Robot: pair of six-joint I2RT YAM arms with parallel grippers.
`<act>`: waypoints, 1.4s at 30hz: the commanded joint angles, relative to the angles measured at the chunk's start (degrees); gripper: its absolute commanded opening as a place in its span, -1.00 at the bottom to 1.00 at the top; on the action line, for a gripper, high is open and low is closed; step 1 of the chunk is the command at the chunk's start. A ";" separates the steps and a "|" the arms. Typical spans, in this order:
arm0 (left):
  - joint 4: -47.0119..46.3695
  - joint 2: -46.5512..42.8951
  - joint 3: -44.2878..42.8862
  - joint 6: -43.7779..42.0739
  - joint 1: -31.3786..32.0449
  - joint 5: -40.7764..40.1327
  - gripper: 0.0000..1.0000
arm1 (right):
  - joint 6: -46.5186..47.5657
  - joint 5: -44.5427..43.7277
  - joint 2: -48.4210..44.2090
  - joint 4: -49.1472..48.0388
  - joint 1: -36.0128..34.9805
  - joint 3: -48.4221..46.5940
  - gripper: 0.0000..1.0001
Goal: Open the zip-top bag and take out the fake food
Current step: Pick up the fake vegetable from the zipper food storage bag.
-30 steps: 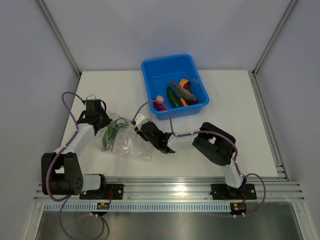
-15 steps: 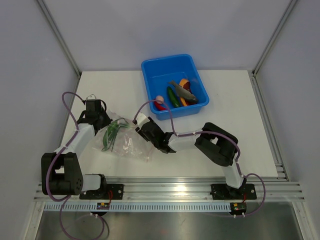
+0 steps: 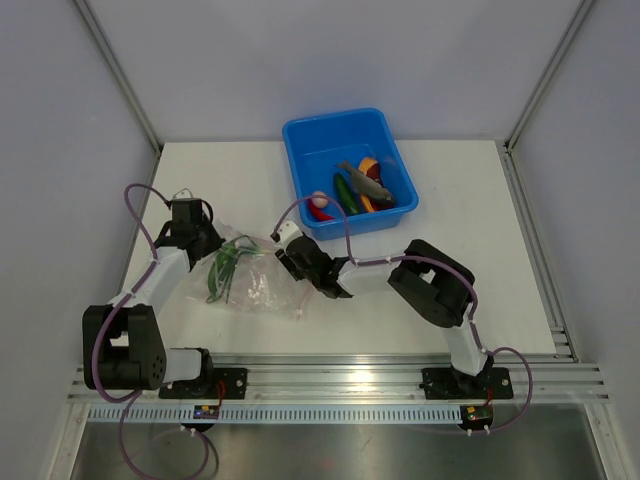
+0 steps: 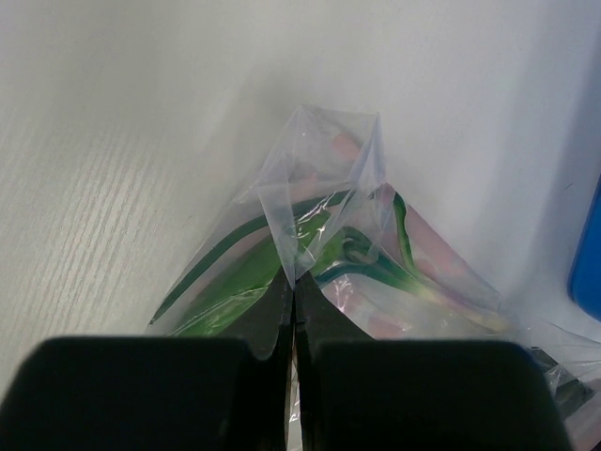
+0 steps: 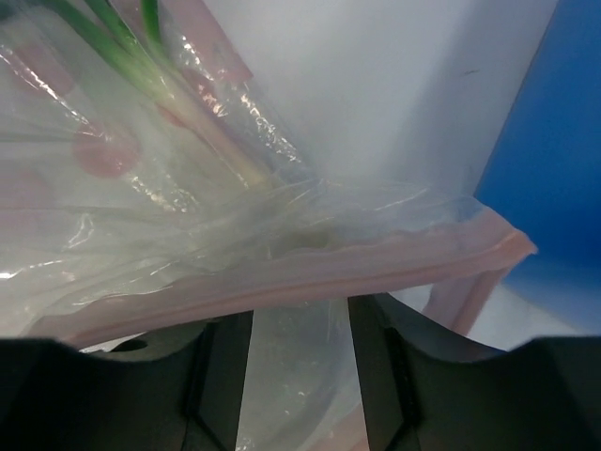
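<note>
Zip-top bag (image 3: 262, 288) lies on the table just off the blue tub (image 3: 300, 135)'s near-left corner, w/ the green onion (image 3: 225, 262) and a thicker green veg showing inside. The rest of the fake food (image 3: 360, 185) (fish, chillies, orange slice, egg) sits in the tub. L claw (image 4: 293, 293), at the bag end farthest from the tub, is clenched on a pinched-up fold of film, same pos. as a sec ago. The change is on the R: R claw (image 5: 300, 324) has crept a bit closer to the tub, elbow w/ it, and the bag hardly budged. Its jaws stand parted w/ loose film in the gap and the pink zip strip (image 5: 310, 272) running across just beyond the tips, not biting anything I can see. Judgement: mouth looks part-open but R has no firm hold yet. It prob. needs to re-grip the strip or reach in for the onion, one of two items left.
</note>
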State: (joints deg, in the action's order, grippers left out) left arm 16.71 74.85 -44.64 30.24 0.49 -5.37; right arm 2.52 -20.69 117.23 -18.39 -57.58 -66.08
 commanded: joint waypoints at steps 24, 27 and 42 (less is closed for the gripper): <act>-0.19 2.23 -3.08 1.93 -0.23 -3.24 -1.00 | -0.41 2.58 -6.13 0.11 -1.48 0.25 -1.00; -0.19 1.53 -2.64 2.19 -0.49 -3.95 -1.00 | -0.33 2.14 -7.88 0.55 -1.74 0.95 -1.00; -0.19 0.74 -2.73 0.35 -0.40 -3.06 -0.80 | 4.33 1.00 -0.78 -3.31 -1.74 -1.86 -0.36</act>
State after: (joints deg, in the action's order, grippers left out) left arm 17.85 76.99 -45.30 31.29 0.36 -7.38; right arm 5.45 -18.48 116.36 -17.80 -58.96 -66.48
